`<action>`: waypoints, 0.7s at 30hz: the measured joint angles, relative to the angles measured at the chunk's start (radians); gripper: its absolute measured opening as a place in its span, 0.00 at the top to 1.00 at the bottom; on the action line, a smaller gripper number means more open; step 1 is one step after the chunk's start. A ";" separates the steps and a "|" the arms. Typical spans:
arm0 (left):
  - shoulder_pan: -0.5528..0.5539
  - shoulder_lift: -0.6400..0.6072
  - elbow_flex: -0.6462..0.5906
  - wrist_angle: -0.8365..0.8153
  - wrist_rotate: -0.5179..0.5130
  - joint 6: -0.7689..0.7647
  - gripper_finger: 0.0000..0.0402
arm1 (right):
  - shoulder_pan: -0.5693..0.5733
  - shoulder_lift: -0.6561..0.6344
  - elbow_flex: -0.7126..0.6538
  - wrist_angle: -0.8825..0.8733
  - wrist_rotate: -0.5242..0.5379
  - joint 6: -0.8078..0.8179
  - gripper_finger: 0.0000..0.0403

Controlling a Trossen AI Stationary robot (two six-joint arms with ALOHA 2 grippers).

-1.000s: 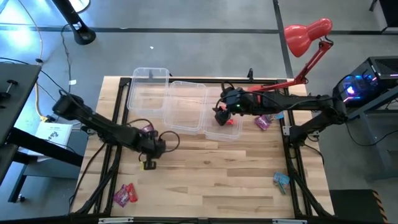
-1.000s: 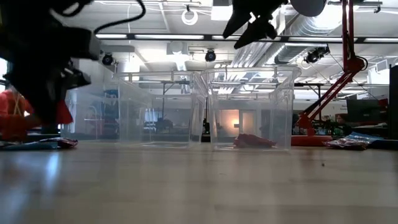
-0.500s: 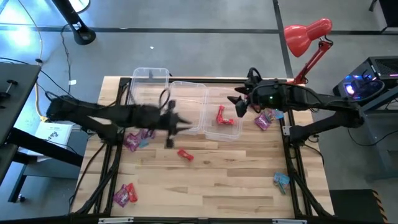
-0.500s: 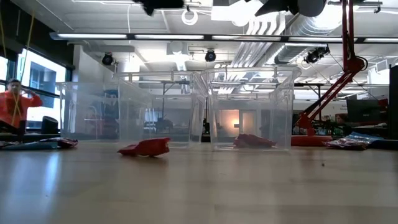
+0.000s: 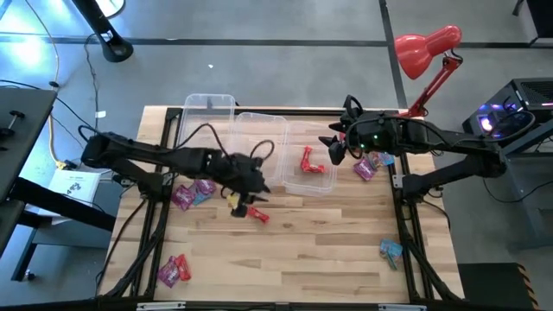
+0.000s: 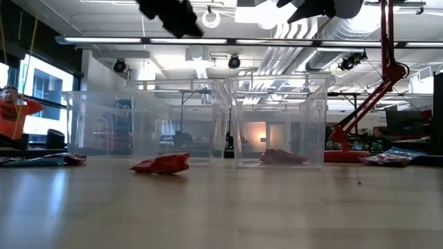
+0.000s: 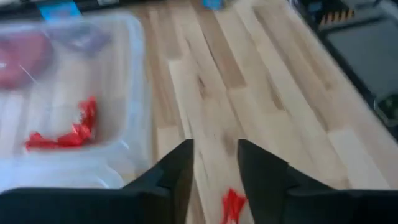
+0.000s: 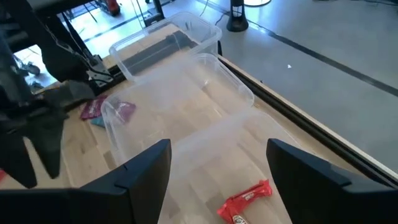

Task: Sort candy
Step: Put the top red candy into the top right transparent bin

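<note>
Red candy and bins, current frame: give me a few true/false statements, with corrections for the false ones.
1. A red wrapped candy lies inside the clear plastic bin nearest the right arm. True.
2. The left gripper holds a red candy between its fingers. False: its fingers are open and empty; a second red wrapped candy lies on the wooden table in front of the bins.
3. The middle clear bin holds several candies. False: it looks empty.
4. The right gripper is open, above the bin holding the red candy. True.
5. A light blue candy lies on the table near its right edge. True.
6. The red desk lamp stands inside a bin. False: it sits off the table's far right corner.
</note>
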 joint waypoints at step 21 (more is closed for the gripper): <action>-0.071 0.374 -0.010 -0.088 -0.011 0.161 0.39 | -0.006 0.000 0.000 -0.014 0.005 0.027 0.36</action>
